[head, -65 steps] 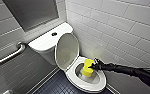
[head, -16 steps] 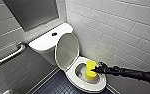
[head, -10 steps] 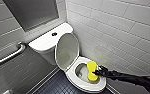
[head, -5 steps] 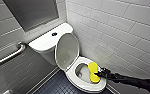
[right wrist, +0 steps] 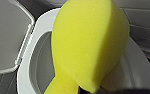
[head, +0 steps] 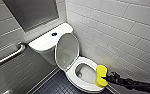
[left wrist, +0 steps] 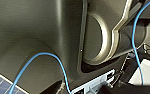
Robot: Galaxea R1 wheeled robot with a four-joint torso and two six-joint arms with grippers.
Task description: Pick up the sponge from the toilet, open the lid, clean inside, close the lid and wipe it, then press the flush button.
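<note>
My right pincer [head: 105, 79] grips the sponge [head: 101, 75] by its middle, upright over the toilet's [head: 70, 73] seat rim on the tiled-wall side, with the lid [head: 67, 51] raised. The hold looks slim. Scrubbing hard against the bowl could fold the foam or tug it loose into the water.
</note>
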